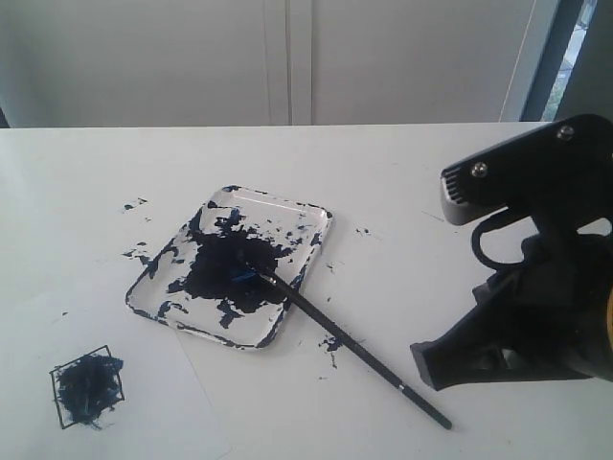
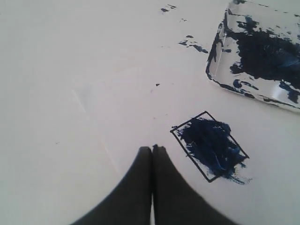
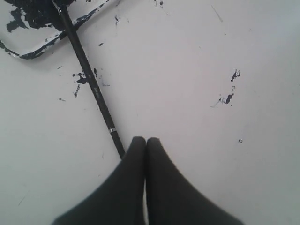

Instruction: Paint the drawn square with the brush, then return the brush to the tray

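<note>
The clear tray [image 1: 308,222], smeared with dark blue-black paint, lies mid-table. The brush [image 1: 345,340] rests with its wet tip in the tray's paint blot, and its thin black handle slants out over the rim onto the table. The drawn square [image 1: 86,385] sits near the front left, its inside daubed dark blue. My left gripper [image 2: 152,148] is shut and empty, high above the table. My right gripper [image 3: 146,139] is also shut on nothing. The brush [image 3: 89,77] handle's end passes behind one of its fingers.
The bulky black right arm [image 1: 536,287] fills the right side of the exterior view. Loose paint splatters [image 1: 134,204] dot the white table around the tray, whose wall [image 2: 216,61] and rim [image 3: 28,55] show in the wrist views. A white wall stands behind the table.
</note>
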You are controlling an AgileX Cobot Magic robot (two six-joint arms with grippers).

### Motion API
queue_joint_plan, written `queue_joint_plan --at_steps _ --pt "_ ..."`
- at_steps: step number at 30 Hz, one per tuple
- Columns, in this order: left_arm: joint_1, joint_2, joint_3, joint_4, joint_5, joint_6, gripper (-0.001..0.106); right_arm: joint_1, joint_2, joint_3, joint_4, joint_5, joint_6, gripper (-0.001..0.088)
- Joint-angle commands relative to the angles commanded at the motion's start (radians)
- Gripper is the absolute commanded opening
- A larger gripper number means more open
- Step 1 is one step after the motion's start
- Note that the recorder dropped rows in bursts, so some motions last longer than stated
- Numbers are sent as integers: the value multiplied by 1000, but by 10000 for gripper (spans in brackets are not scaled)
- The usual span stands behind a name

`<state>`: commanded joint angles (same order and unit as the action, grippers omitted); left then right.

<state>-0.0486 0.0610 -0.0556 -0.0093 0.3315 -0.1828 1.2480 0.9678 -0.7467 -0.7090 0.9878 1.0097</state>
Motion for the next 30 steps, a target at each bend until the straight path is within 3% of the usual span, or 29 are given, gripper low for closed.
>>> queue_joint_plan --at_steps 2,7,10,16,21,30 --pt "18 -41 49 0 2 0 0 -52 0 0 0 -17 0 0" --pt "75 -61 56 3 -87 3 0 -236 -17 0 0 -53 0 0" --pt "104 -61 56 3 -87 3 0 -356 -97 0 0 -55 0 0" --pt "106 -61 56 3 -87 3 0 -572 -269 0 -2 -53 0 0" --pt "106 -61 56 3 -87 3 0 -630 -310 0 -2 -49 0 0" --pt "106 -61 56 3 -87 3 0 -631 -320 0 -5 -50 0 0"
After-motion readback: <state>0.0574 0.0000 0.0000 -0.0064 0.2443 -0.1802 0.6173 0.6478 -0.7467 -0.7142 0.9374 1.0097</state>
